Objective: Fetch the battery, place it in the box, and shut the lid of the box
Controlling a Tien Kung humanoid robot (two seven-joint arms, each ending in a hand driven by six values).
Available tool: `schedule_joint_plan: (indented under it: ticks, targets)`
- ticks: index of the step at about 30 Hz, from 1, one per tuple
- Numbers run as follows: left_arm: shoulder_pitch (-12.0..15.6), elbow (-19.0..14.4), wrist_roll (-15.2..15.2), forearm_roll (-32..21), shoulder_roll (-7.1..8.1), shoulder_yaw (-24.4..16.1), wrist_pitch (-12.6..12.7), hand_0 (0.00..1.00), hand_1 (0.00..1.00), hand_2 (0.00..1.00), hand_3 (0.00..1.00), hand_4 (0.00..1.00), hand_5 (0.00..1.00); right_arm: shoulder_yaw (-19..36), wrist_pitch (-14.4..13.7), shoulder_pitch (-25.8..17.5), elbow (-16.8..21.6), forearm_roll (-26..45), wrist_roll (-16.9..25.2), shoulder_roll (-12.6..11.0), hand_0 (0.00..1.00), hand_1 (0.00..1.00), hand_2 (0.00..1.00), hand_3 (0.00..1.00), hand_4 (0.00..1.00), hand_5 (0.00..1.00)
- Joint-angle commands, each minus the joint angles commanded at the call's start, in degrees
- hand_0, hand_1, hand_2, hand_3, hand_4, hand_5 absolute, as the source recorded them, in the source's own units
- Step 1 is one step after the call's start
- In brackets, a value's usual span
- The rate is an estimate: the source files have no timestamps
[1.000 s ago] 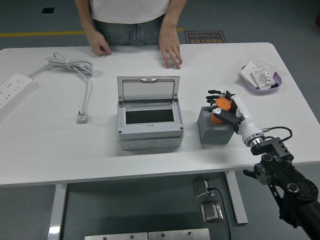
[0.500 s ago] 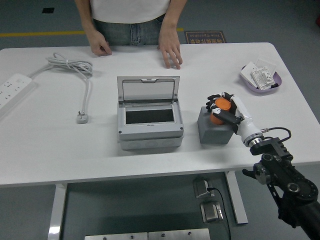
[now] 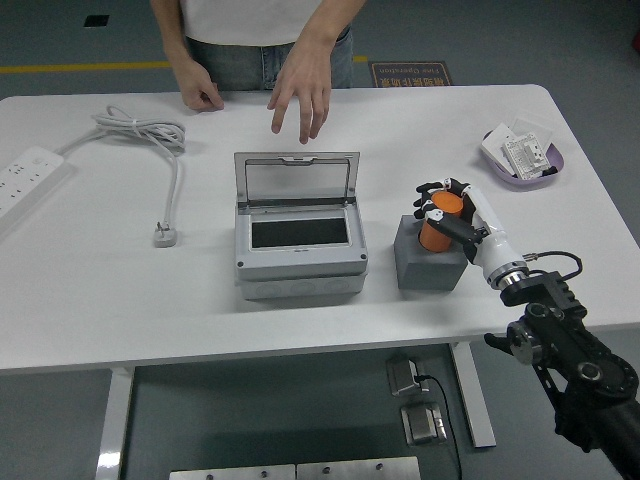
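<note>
Right hand [image 3: 452,214] had fingers clamped round orange cylindrical battery [image 3: 441,219] atop grey block [image 3: 427,262] (open-lidded grey plastic box [image 3: 298,238] beside); person's hand [image 3: 300,95] hovered beyond.

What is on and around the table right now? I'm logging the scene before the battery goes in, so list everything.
battery: one, orange, on the grey block, gripped by the right hand
grey block: one, right of the box
box: one, grey, table centre, lid upright and open
power strip: one, white, far left, with coiled cable and plug
tray: one, purple, far right, holding white parts
table: one, white
person's hands: two, far side, one fist on the table, one reaching toward the box
right hand: one, black and white, on the battery
</note>
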Motion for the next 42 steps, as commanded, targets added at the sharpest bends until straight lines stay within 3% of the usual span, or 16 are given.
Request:
schedule_joint_plan:
  ticks: [15, 28, 35, 42]
  targets:
    - [0.0, 0.0, 0.0, 0.4, 0.07, -0.2, 0.0, 0.598, 0.624, 0.621, 0.650, 0.727, 0.249, 0.2, -1.0, 2.4, 2.6, -2.4, -0.6, -1.0, 0.453, 0.248, 0.250, 0.246, 0.002, 0.002]
    - [0.1, 0.0, 0.1, 0.7, 0.23, -0.6, 0.0, 0.599, 0.624, 0.621, 0.650, 0.722, 0.246, -3.8, -1.5, 7.1, 8.0, -19.4, -5.6, -1.5, 0.442, 0.244, 0.247, 0.241, 0.002, 0.002]
    - [0.0, 0.0, 0.1, 0.7, 0.37, -0.6, 0.2, 0.599, 0.624, 0.621, 0.650, 0.721, 0.245, -7.1, -1.4, 9.8, 8.3, -26.7, -7.4, -0.2, 0.440, 0.243, 0.247, 0.240, 0.002, 0.002]
    - [-0.1, 0.0, 0.0, 0.9, 0.55, -0.6, 0.3, 0.599, 0.625, 0.621, 0.652, 0.721, 0.245, -10.0, -2.0, 11.8, 6.9, -29.0, -8.2, 0.9, 0.429, 0.241, 0.248, 0.239, 0.002, 0.002]
